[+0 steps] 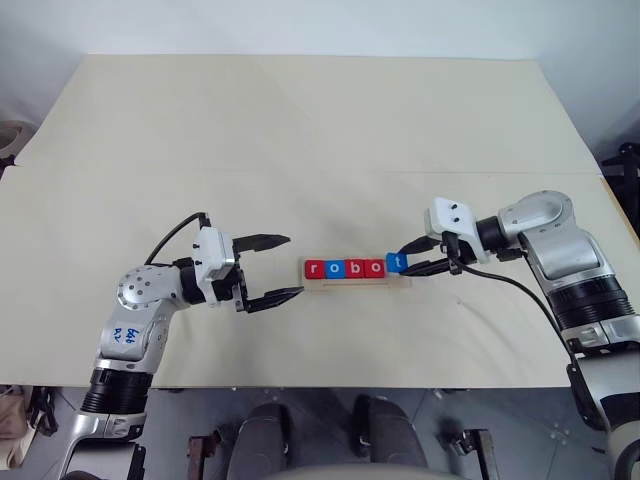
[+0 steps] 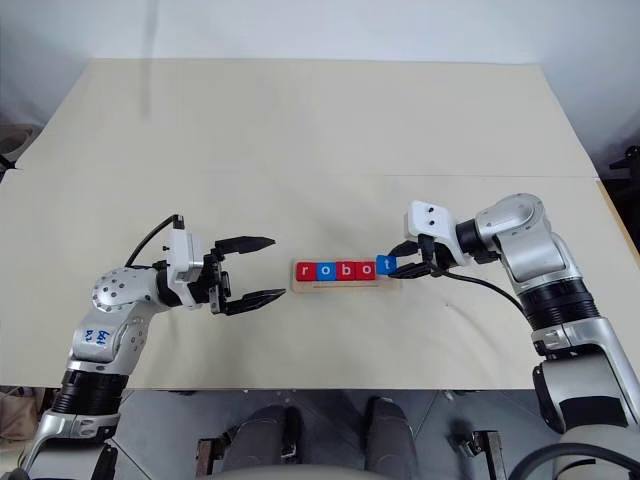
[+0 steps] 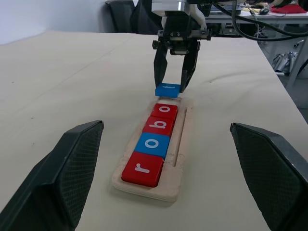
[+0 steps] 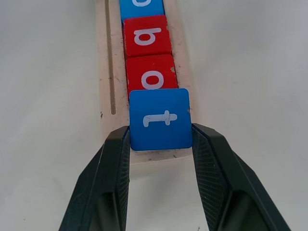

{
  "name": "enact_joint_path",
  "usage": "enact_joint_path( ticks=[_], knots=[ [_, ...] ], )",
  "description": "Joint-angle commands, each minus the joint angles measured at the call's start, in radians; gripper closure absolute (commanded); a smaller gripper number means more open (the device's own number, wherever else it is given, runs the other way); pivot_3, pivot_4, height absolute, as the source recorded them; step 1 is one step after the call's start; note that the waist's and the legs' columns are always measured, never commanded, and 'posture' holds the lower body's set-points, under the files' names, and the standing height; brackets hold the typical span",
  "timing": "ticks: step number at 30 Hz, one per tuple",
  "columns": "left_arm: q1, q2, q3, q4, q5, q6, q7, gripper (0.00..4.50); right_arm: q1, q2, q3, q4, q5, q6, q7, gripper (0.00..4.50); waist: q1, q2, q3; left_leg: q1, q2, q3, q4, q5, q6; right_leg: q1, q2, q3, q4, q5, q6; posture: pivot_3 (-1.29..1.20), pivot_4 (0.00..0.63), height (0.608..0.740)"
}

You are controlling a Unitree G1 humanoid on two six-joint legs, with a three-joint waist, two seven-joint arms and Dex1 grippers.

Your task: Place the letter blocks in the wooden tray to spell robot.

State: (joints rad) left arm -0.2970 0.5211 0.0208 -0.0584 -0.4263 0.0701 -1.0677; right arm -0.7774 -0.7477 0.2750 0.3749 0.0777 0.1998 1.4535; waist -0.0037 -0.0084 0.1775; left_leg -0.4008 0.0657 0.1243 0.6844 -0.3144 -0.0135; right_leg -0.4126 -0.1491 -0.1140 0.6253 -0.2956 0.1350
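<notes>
At the wooden tray's (image 4: 103, 72) end, the right gripper (image 4: 161, 139) pinches the blue t block (image 4: 160, 119).

Tray: we see the wooden tray (image 3: 179, 159) on the table (image 3: 72, 77), holding four blocks: red r (image 3: 143, 168), blue o (image 3: 152, 144), red b (image 3: 158, 125), red o (image 3: 165, 110).
Far end: the right gripper (image 3: 173, 86) pinches the blue t block (image 3: 167, 90), raised over the tray's end.
Near us: our left fingers (image 3: 62, 178) spread wide.

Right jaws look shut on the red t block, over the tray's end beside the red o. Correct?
Not quite: the t block held in the right gripper is blue, as the right wrist view shows. It is over the wooden tray's end beside the red o.
</notes>
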Motion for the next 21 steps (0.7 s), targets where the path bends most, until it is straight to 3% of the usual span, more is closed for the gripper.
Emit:
enact_joint_path(
  ticks=[1,5,14,19,21],
  knots=[
    [0.015,0.003,0.015,-0.046,-0.010,-0.013,0.012,0.00,-0.018,-0.002,-0.007,0.012,-0.004,-0.022,0.016,3.04,0.000,0.000,0.000,0.000,0.000,0.000,0.000,0.000,0.000,0.000,0.000,0.000,0.000,0.000,0.000,0.00,0.150,0.740],
    [0.016,0.001,0.013,-0.050,-0.010,-0.012,0.020,0.00,-0.013,0.004,-0.005,0.014,-0.007,-0.016,0.025,3.04,0.000,0.000,0.000,0.000,0.000,0.000,0.000,0.000,0.000,0.000,0.000,0.000,0.000,0.000,0.000,0.00,0.150,0.740],
    [0.014,0.000,0.010,-0.052,-0.013,-0.011,0.025,0.00,-0.004,-0.002,-0.045,0.001,0.014,0.012,-0.003,0.03,0.001,0.000,0.000,0.000,0.000,0.000,0.000,0.000,0.000,0.000,0.000,0.000,0.000,0.000,0.000,0.00,0.150,0.740],
    [0.014,0.001,0.010,-0.052,-0.015,-0.009,0.025,0.00,0.022,-0.059,-0.070,-0.012,0.026,0.027,0.023,0.03,0.002,0.000,0.000,0.000,0.000,0.000,0.000,0.000,0.000,0.000,0.000,0.000,0.000,0.000,0.000,0.00,0.150,0.740],
    [0.013,0.001,0.010,-0.051,-0.015,-0.009,0.025,0.00,0.029,-0.069,-0.071,-0.011,0.023,0.027,0.018,0.69,0.001,0.000,0.000,0.000,0.000,0.000,0.000,0.000,0.000,0.000,0.000,0.000,0.000,0.000,0.000,0.00,0.150,0.740]
  ],
)
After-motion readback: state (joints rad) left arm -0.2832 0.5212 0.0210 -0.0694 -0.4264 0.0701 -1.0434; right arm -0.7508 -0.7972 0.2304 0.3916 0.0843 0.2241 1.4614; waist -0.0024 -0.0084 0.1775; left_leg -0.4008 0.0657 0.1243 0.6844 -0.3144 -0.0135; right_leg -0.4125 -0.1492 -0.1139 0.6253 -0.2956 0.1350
